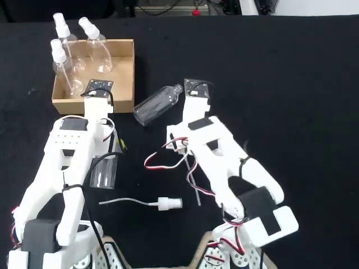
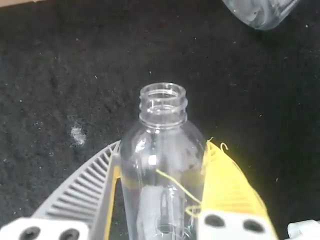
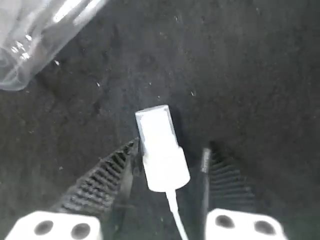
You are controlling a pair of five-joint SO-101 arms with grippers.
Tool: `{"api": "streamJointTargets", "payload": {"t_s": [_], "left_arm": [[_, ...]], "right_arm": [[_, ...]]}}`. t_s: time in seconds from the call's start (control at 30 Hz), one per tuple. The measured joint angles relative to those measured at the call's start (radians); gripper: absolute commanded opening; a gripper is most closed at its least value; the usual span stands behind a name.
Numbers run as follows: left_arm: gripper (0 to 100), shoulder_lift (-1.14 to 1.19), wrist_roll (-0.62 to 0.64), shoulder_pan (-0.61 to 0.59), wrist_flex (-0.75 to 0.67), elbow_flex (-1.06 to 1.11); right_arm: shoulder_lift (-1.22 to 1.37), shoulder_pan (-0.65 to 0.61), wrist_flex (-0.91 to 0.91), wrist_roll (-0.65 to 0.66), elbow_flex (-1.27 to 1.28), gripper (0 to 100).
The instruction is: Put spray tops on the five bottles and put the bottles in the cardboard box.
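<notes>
Clear uncapped bottle [image 2: 162, 125], lower centre of the left wrist frame, is pinched at its body by the left gripper [image 2: 163, 147]; judged light, thin-walled, slippery and crushable, it is best gripped gently mid-body, neck left free for the spray top [image 3: 162, 160].

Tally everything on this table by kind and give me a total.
Bottles: 5, three in the box, one lying on the table, one bottle in the left gripper.
Spray tops: 5, three fitted, one loose on the table, one spray top in the right gripper.
Cardboard box: 1.
Total: 11.
</notes>
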Motion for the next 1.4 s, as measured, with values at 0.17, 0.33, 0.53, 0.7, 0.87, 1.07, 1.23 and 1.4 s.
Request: {"api": "streamJointTargets", "payload": {"t_s": [0.17,0.33,0.53,0.7,0.87,1.07,1.23,1.4], "left_arm": [[15,0.0,0.0,0.0,0.0,0.0],[15,0.0,0.0,0.0,0.0,0.0],[15,0.0,0.0,0.0,0.0,0.0],[15,0.0,0.0,0.0,0.0,0.0],[15,-0.003,0.0,0.0,-0.003,0.025],[15,-0.003,0.0,0.0,-0.003,0.025],[15,-0.003,0.0,0.0,-0.003,0.025],[15,-0.003,0.0,0.0,-0.003,0.025]], "right_arm": [[0.0,0.031,0.048,0.121,-0.032,1.8],[0.0,0.198,0.117,0.336,-0.11,2.2],[0.005,0.305,0.164,0.612,-0.153,14.6],[0.025,0.304,0.184,0.646,-0.146,20.4],[0.025,0.301,0.288,0.649,-0.176,20.8],[0.025,0.302,0.373,0.657,-0.245,20.5],[0.025,0.302,0.293,0.718,-0.21,20.4],[0.025,0.278,0.261,0.766,-0.167,20.4]]}}
